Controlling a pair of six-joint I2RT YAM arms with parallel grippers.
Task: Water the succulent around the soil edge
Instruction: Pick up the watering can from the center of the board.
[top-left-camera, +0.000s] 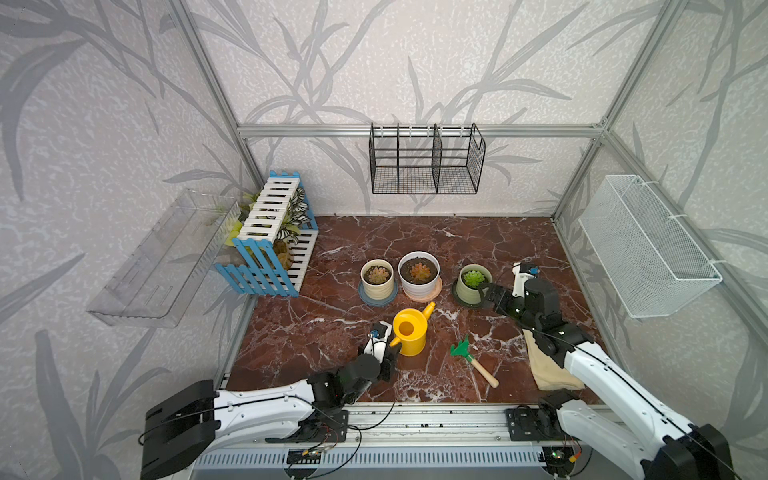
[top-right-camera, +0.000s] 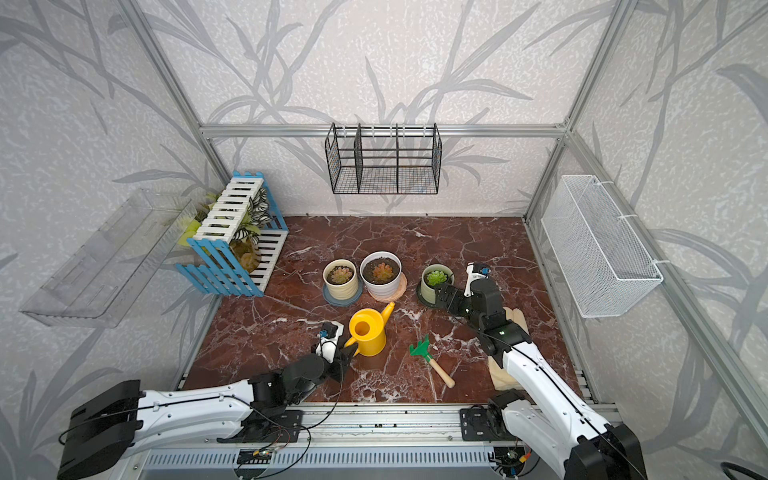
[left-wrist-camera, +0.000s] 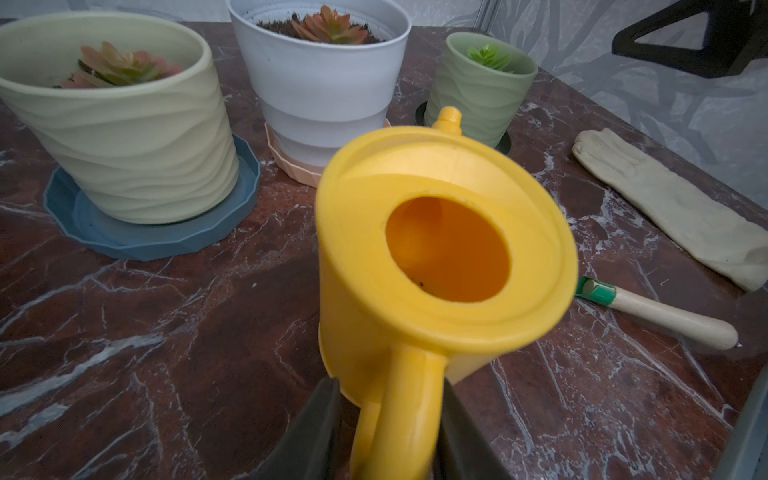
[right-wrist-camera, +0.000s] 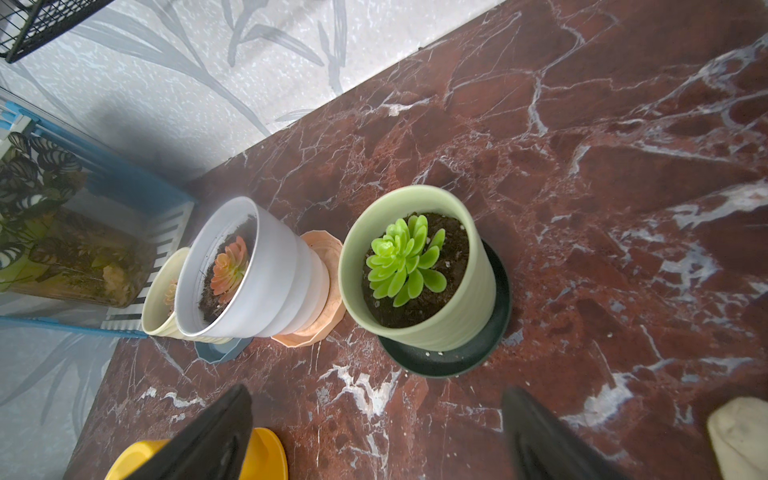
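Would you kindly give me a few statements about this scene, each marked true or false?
1. The watering can stands upright on the table. True.
2. The right gripper holds the rake. False: it is open and empty; the rake lies on the table.
3. The succulent grows in the white pot. False: its pot is sage green, on a dark saucer.
4. The left gripper straddles the watering can's handle. True.

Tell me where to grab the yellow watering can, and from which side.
Grip the handle of the watering can, coming from the near side, opposite the spout. The can stands upright, its handle loop facing the left hand, whose fingers flank it.
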